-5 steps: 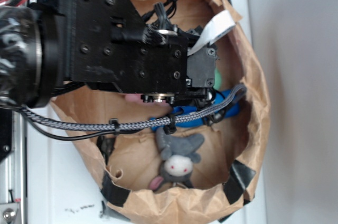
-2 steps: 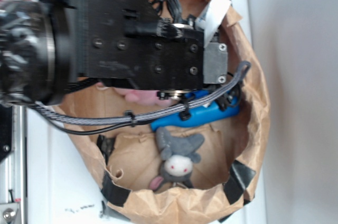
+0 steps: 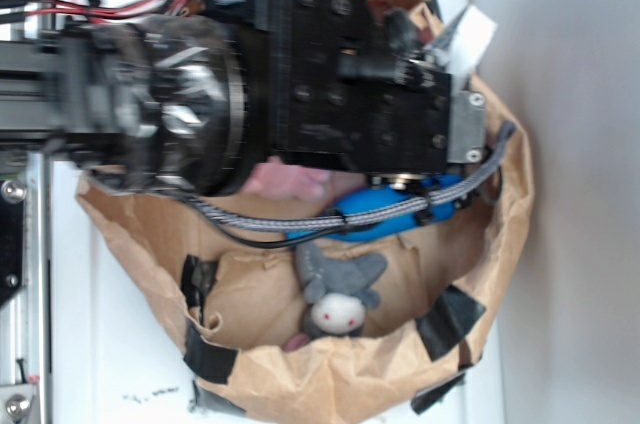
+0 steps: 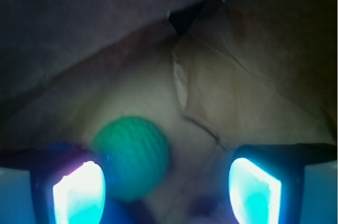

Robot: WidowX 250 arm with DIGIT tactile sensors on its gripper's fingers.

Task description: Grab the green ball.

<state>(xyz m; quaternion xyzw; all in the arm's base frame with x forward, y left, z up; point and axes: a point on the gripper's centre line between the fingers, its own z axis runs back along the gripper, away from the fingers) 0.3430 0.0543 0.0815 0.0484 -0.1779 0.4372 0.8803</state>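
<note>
Fingers spread, green ball off-centre toward the left finger

In the wrist view the fingers (image 4: 166, 187) stand wide apart with nothing between them; the glowing pad of the left finger (image 4: 79, 192) sits at the lower left, the right finger (image 4: 254, 189) at the lower right. The green ball (image 4: 132, 156) lies just ahead of the left finger, its edge close to or touching that pad, and well apart from the right finger, so the gap looks to need a shift leftward before closing. The ball is small, round, mint-green with fine ribbed lines, and rests on the floor of the brown paper bag (image 4: 232, 81). In the exterior view the arm hides it.
</note>
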